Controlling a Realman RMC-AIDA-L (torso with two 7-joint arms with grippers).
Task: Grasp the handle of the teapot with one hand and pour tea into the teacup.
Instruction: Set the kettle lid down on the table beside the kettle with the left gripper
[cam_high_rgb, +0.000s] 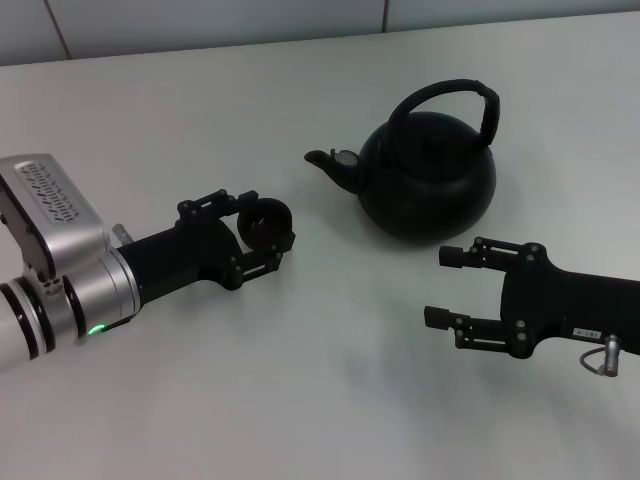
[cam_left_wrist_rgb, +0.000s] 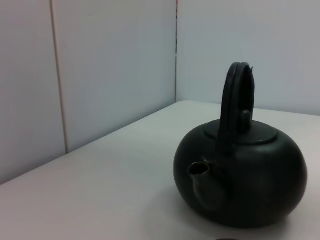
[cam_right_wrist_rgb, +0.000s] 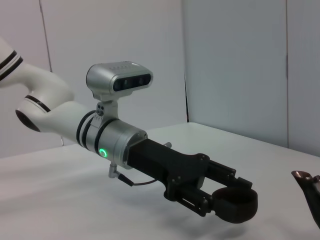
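The matte-black teapot (cam_high_rgb: 425, 175) stands on the white table at the back right, its spout pointing to the left. Its arched handle (cam_high_rgb: 445, 95) stands upright over the lid. The teapot also shows in the left wrist view (cam_left_wrist_rgb: 250, 185) with the handle (cam_left_wrist_rgb: 235, 100). My left gripper (cam_high_rgb: 268, 228) is shut on the small black teacup (cam_high_rgb: 262, 222), low over the table to the left of the spout. The right wrist view shows that cup (cam_right_wrist_rgb: 235, 205) in the left gripper (cam_right_wrist_rgb: 227, 202). My right gripper (cam_high_rgb: 445, 287) is open and empty just in front of the teapot.
The white table (cam_high_rgb: 300, 400) runs back to a pale wall (cam_high_rgb: 200, 25). The tip of the teapot's spout (cam_right_wrist_rgb: 307, 182) shows at the edge of the right wrist view.
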